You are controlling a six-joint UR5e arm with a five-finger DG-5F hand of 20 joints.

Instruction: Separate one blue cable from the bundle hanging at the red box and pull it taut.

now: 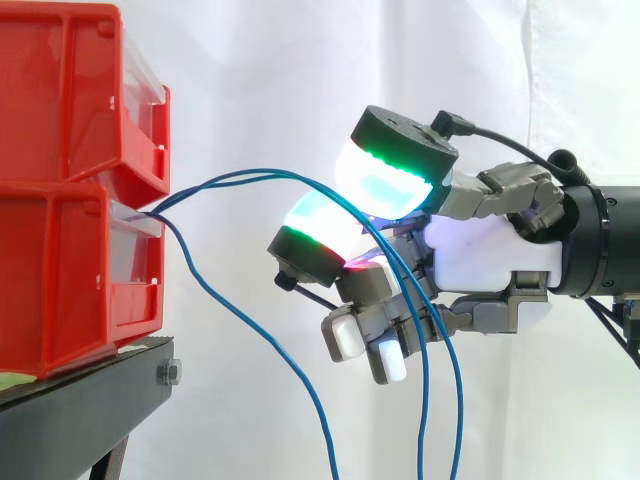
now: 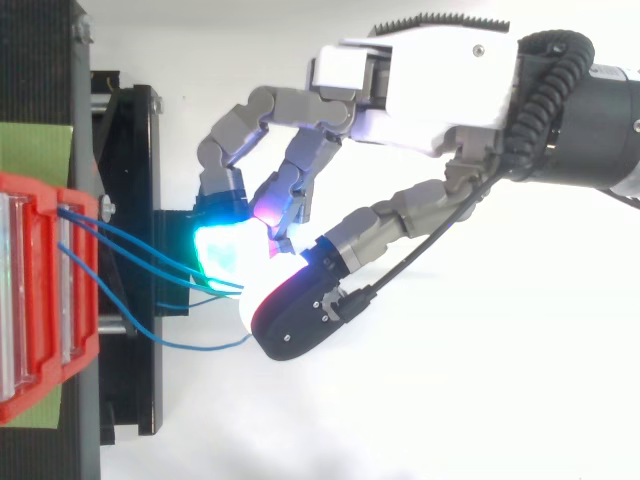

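White curtain [image 1: 260, 70] behind, red bins [image 1: 60, 120] stacked on a black stand [image 1: 90, 385] at left, hand [image 1: 485, 250] reaching in from the right, curled glowing pads [image 1: 385, 180] behind two blue cables [image 1: 250, 175] that arc out from the bins, loose blue cable [image 1: 262, 337] sagging below, left of the hand

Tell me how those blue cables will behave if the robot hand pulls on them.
Probably floppy: the blue cables arc from the red box and droop loosely past the robot hand. Likely light, since they hang freely. They may slip through the pads, being thin and smooth-looking.
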